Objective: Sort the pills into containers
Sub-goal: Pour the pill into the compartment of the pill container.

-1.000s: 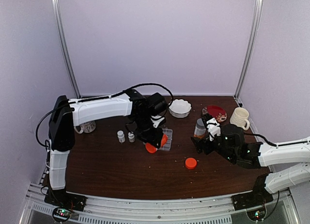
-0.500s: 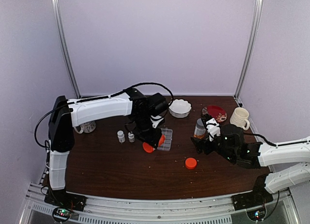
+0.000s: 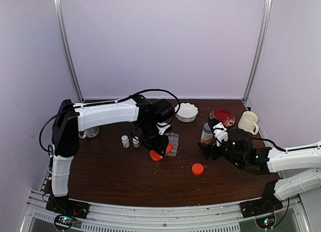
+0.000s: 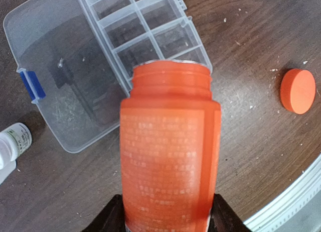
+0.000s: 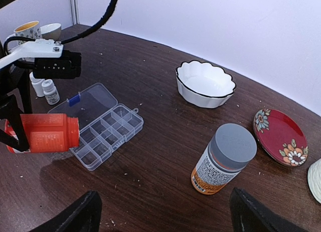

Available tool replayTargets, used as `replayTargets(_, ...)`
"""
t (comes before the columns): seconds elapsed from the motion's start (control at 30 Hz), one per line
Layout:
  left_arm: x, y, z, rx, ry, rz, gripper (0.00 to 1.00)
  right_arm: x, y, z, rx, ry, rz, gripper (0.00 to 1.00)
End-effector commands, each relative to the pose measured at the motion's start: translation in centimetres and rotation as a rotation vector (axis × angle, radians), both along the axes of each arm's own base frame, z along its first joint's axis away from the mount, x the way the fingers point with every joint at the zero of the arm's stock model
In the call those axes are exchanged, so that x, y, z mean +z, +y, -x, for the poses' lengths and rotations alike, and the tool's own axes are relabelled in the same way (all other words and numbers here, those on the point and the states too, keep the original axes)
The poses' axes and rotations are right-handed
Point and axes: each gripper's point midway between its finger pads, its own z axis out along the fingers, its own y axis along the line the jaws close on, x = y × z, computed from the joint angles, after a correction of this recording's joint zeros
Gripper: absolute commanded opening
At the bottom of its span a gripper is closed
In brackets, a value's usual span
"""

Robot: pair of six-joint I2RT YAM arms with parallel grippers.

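Three sorts of printed label show, and none can be read. The orange pill bottle (image 4: 170, 156) carries fine pale print over its whole side. The grey-capped bottle (image 5: 223, 159) has an orange-and-white label with dark lines of text. The two tiny white bottles (image 5: 44, 89) bear small greenish markings.

The left fingers (image 4: 106, 219) clamp the orange pill bottle at its base, about half closed round it. The bottle lies nearly level with its open mouth over the near corner of the pill organizer box (image 4: 145, 28).

That box is clear plastic and sits flat near the middle of the worktop (image 4: 261, 141). It has two rows of small square compartments, and its lid (image 4: 55, 66) is folded open to one side with a blue latch (image 4: 31, 85). I cannot make out any pills in the compartments.

An orange cap (image 4: 298, 90) lies alone on the worktop, well apart from the box.

The right fingers (image 5: 80, 214) are spread wide and grip nothing, hovering near the grey-capped bottle. Beyond it stand a white scalloped bowl (image 5: 205, 84), a red floral plate (image 5: 281, 136) and a cream mug (image 3: 248, 121).
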Motion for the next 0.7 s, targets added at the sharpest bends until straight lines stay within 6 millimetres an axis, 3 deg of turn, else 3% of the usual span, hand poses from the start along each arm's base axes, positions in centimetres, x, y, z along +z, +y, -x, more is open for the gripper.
replayTargets(0.0,1.9,-1.6,0.2,-0.028,-0.027,0.091,0.0,1.1,-0.2,-0.5,-0.028,-0.021,-0.012,0.92)
replayTargets(0.13,0.3,0.2,-0.2,0.007,-0.002,0.008,0.0,1.2,-0.2,-0.6,-0.027,-0.027,-0.014,0.92)
replayTargets(0.27,1.7,-0.6,0.0,-0.023,-0.037,0.044,0.0,1.1,-0.2,-0.5,-0.025,-0.022,-0.014,0.92)
replayTargets(0.4,0.0,0.4,-0.6,-0.005,-0.003,-0.022,0.0,1.1,-0.1,-0.6,-0.025,-0.021,-0.008,0.92)
replayTargets(0.53,0.8,-0.6,-0.5,-0.029,-0.026,0.025,0.0,1.1,-0.2,-0.5,-0.026,-0.021,-0.011,0.92)
replayTargets(0.67,0.3,0.8,-0.9,-0.013,-0.035,-0.063,0.0,1.0,-0.1,-0.6,-0.026,-0.02,-0.008,0.92)
